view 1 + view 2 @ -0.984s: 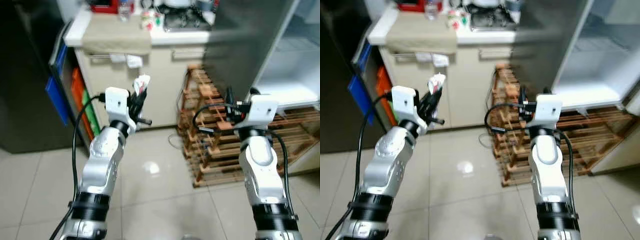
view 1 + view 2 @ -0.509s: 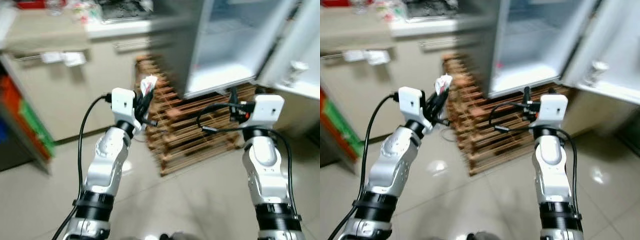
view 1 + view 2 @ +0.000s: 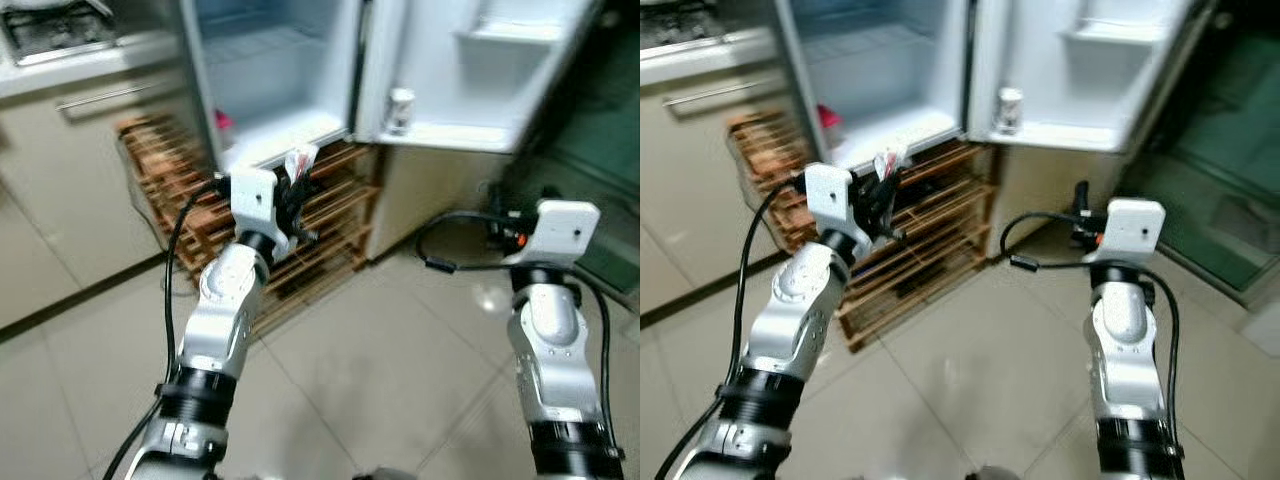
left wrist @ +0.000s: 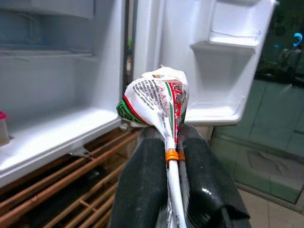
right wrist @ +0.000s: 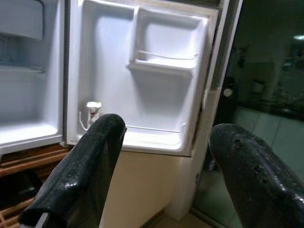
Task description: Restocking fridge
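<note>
My left gripper is shut on a small white packet with red and green print, tied off with an orange band. It is held up in front of the open fridge, level with the lowest shelf. My right gripper stands open with nothing between its fingers, pointing at the fridge door. The right arm's white wrist is held low in front of the door. A small white cup stands on the door's bottom shelf, and a pink-lidded item sits inside at the left.
A wooden slatted rack stands on the floor under the fridge. A beige counter with a drawer runs along the left. Pale tiled floor lies in front. A dark glass door is at the right.
The whole view has swung right: the counter has slid off to the left and the open fridge and its door now stand ahead. The left gripper still holds the packet.
</note>
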`<state>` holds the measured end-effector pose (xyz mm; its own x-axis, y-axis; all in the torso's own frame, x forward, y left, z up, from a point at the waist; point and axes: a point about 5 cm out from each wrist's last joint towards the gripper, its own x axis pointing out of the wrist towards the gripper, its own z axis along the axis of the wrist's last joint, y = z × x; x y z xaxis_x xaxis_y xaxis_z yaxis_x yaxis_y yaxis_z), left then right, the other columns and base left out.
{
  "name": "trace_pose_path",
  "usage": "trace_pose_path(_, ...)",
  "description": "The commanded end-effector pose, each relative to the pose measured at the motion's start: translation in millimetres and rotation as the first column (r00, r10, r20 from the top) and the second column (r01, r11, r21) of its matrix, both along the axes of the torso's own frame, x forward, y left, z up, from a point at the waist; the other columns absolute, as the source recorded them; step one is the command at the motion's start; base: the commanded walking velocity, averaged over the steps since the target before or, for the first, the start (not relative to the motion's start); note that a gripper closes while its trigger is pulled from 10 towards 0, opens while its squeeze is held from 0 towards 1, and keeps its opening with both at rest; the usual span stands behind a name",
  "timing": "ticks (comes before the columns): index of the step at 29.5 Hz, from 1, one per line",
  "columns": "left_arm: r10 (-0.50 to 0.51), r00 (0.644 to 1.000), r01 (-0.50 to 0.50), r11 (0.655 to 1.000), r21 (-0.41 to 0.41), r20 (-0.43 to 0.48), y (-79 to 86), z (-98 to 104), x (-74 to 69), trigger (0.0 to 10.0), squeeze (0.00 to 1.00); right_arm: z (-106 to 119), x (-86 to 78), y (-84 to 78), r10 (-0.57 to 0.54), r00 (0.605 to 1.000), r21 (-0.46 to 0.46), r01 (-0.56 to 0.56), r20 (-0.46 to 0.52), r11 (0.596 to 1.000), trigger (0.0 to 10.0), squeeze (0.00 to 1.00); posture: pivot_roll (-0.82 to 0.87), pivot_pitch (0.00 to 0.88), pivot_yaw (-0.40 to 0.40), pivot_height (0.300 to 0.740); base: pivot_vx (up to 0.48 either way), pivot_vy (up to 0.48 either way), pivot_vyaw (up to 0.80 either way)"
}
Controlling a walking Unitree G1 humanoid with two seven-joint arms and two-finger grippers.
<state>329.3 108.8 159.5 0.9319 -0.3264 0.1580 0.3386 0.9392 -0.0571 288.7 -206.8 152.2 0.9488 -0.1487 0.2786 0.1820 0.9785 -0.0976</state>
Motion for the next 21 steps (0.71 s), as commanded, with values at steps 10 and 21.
trace_pose_path(10,0.061,0.998,-0.061,0.998,-0.032,-0.003,14.5,-0.5,3.8,10.0,0.00,4.6,-16.7,-45.8,-0.162,0.987,-0.011,0.162,-0.003,0.987,10.0,0.00,-0.14,0.000,0.037,0.740,0.461,0.000,0.00)
trace_pose_path(21,0.056,0.998,-0.056,0.998,-0.038,-0.007,11.6,-1.3,4.7,10.0,0.00,3.1,-23.2,-67.2,-0.231,0.973,0.002,0.231,-0.025,0.973,10.0,0.00,-0.16,0.000,0.051,0.740,0.469,0.000,0.00)
